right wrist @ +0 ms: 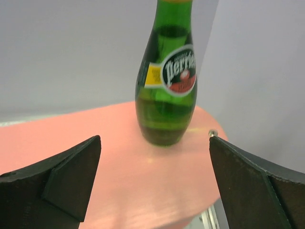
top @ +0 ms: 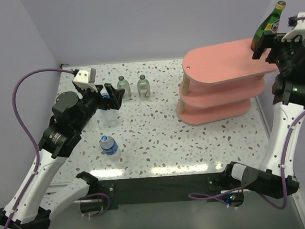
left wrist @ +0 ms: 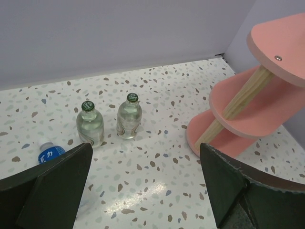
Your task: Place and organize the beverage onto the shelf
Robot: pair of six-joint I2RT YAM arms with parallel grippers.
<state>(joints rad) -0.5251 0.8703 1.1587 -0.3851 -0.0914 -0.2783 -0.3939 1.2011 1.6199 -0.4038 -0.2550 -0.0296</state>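
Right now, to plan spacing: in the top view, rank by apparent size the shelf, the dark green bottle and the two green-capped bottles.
shelf
dark green bottle, though raised nearer the camera
left green-capped bottle and right green-capped bottle: alike, unranked

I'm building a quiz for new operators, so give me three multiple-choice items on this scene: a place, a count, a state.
1. Where does the green bottle stand? A. on the top board of the shelf B. on its middle board C. on its lowest board
2. How many clear bottles with green caps stand on the table? A. one B. two C. four
3. How is the right gripper? A. shut on the bottle B. open, clear of the bottle C. shut on nothing
Key: 1 A, it stands upright on the top board; 2 B, two stand side by side; 3 B, both fingers stand off the bottle.
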